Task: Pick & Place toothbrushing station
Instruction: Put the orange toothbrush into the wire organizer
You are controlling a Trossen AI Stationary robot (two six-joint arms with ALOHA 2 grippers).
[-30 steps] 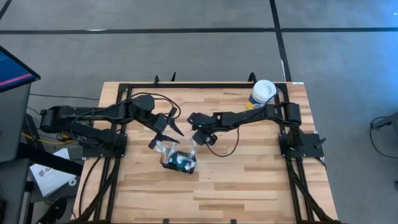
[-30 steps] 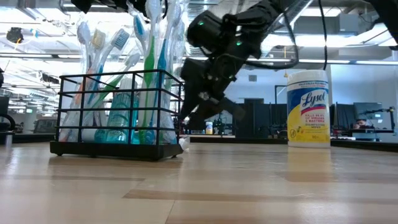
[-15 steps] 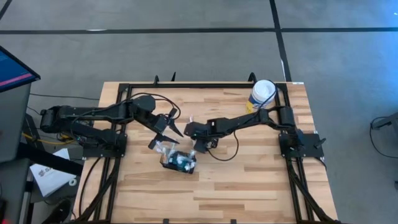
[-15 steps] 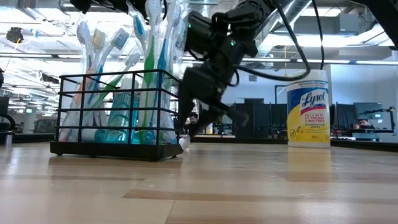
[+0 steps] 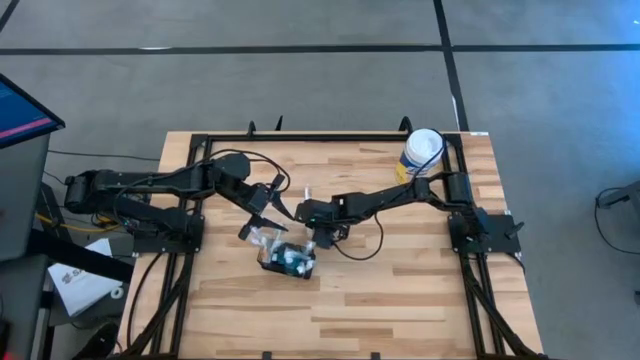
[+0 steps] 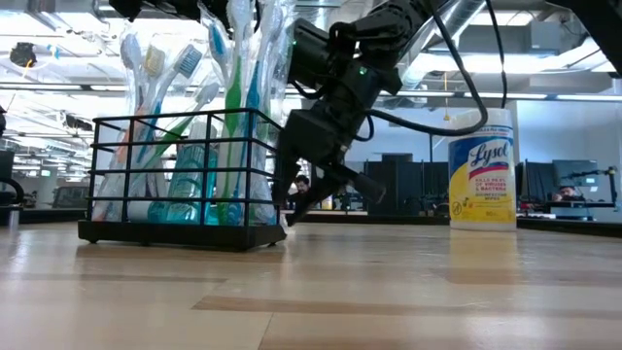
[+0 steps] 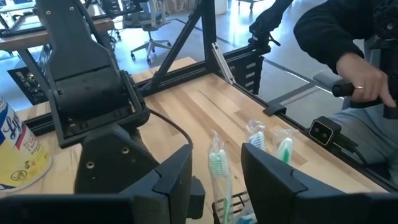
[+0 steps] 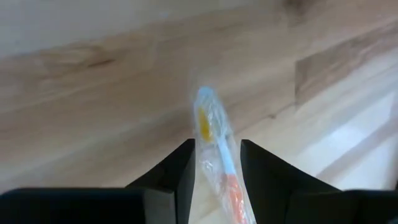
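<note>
The toothbrushing station (image 5: pixel 288 258), a black wire basket (image 6: pixel 185 180) with several wrapped toothbrushes standing in it, rests on the wooden table left of centre. My left gripper (image 5: pixel 280 205) is above the station's far side, part open over a green-bristled wrapped toothbrush (image 7: pixel 216 163) that stands up from the basket. My right gripper (image 5: pixel 318 235) hangs just right of the station (image 6: pixel 311 190), pointing steeply down, and is part open over another wrapped toothbrush (image 8: pixel 211 130) with yellow and orange parts. My left gripper has nothing between its two fingers; the green-bristled toothbrush is beyond the fingertips. The fingers come nearly level from the table's left. The toothbrush stands upright, its lower end down in the basket. My right gripper has its two fingers open over the wrapped toothbrush (image 8: pixel 227 180), not yet pinching it. The fingers slant down from the table's right. The toothbrush lies past the fingertips, on the table.
A yellow-and-white Lysol canister (image 5: pixel 424 148) with a white lid stands at the table's far right corner (image 6: pixel 481 167). A black frame (image 5: pixel 330 137) runs along the table's edges. A seated person (image 7: pixel 348 56) shows beyond the table in the left wrist view.
My right gripper has moved toward the station and a little down, rolling about its own axis, still part open, not yet holding the toothbrush.
</note>
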